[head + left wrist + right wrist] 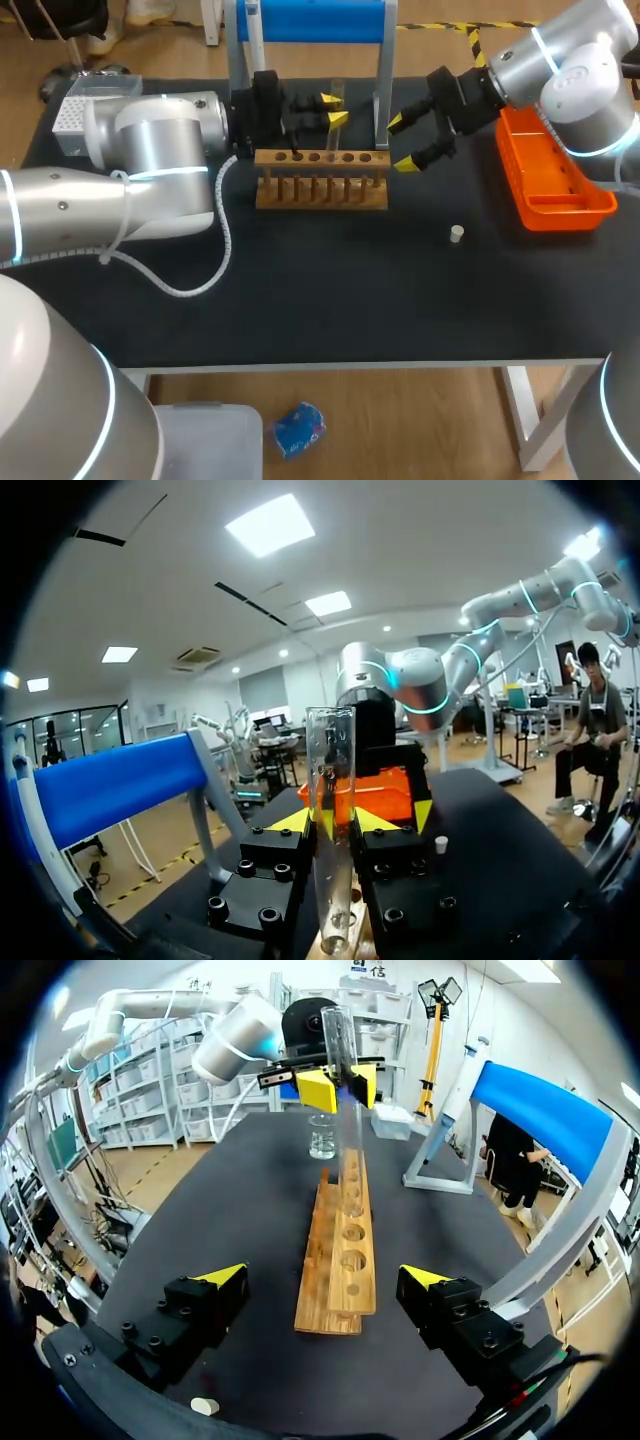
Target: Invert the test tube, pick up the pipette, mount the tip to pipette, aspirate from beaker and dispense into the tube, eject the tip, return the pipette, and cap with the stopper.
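Left jaws: pinching the test tube [331,770] from two sides, about halfway up its glass.
Test tube: it stands straight up and down. Its low end is right at the holes of the wooden rack [320,190]. The top end is the open one.
Left arm [160,140]: it comes in from the left, low over the counter [350,300]. It has the tube, so it is the closer arm.
Right jaws: spread wide, with nothing in them. They sit just past the right end of the rack and point along it, toward the tube.
Right arm [570,60]: it comes in from the far right, over the orange tray [555,190].
Rack: a long wooden one on the far middle of the counter. It runs left to right, with a row of round holes on top.
What matters most: the tube is to the left of the right jaws, along the rack's line. It is tall, not lying flat. I think the left arm must set it into a hole, so the tube has to stay lined up over that hole.
Beaker [322,1138]: a small glass one on the left, past the left jaws.
Stopper [456,234]: a little white plug, alone on the counter, nearer than the rack and to its right.
Blue stand [312,20]: at the far edge, behind the rack.
Pipette: a white one, at the blue stand.
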